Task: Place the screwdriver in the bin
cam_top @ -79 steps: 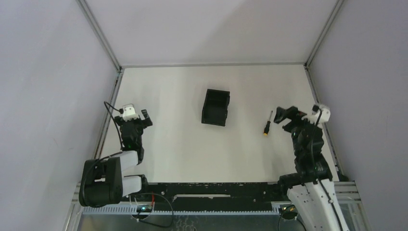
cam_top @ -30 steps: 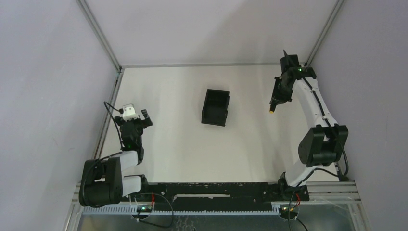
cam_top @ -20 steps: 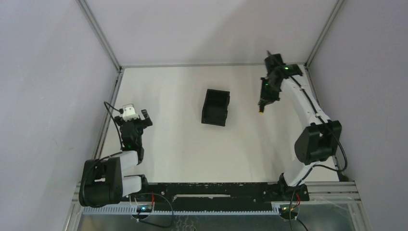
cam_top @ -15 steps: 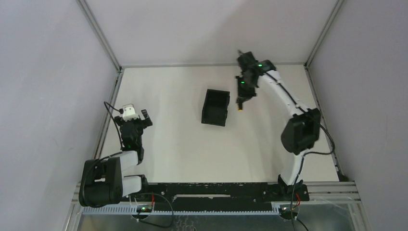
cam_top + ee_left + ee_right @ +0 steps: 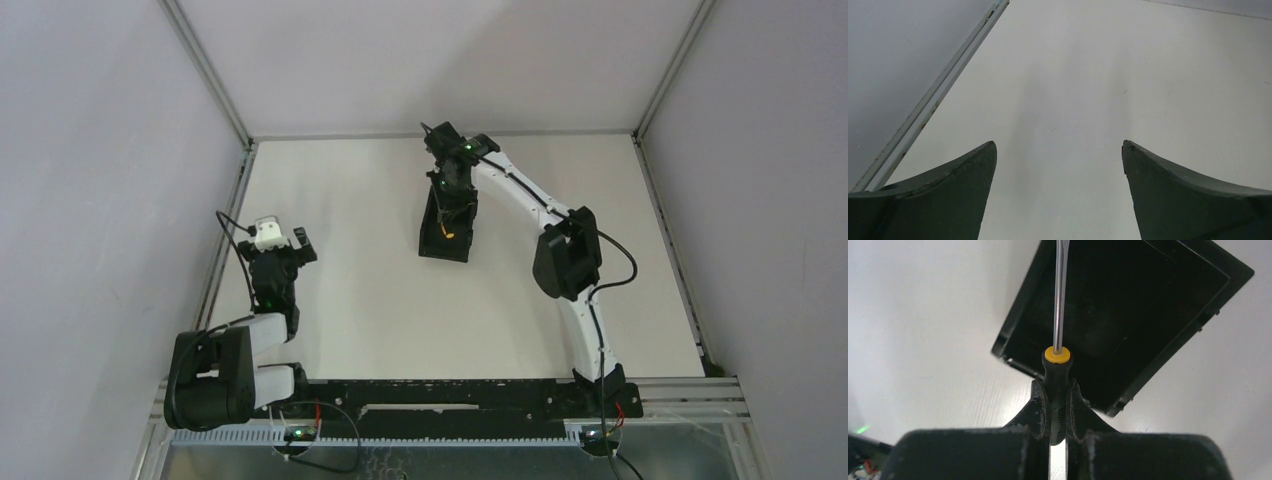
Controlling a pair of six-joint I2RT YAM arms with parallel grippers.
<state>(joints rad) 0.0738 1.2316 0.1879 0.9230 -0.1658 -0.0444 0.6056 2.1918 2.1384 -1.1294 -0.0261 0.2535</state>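
My right gripper (image 5: 1056, 390) is shut on the black handle of the screwdriver (image 5: 1057, 360). A yellow collar rings the handle and a thin grey shaft points away over the bin (image 5: 1148, 300). From above, the right gripper (image 5: 450, 212) hangs over the black open-top bin (image 5: 430, 240) at the table's middle, with the screwdriver's yellow spot (image 5: 449, 236) above the bin's inside. My left gripper (image 5: 1058, 150) is open with nothing between its fingers. It rests low at the left side of the table (image 5: 281, 250).
A metal frame rail (image 5: 928, 100) runs along the table's left edge close to the left gripper. Grey walls close in the table on three sides. The right arm (image 5: 560, 250) reaches across the table's right half toward the bin.
The right arm has swung left from the far right side to above the bin, carrying the screwdriver. The left arm has stayed still.
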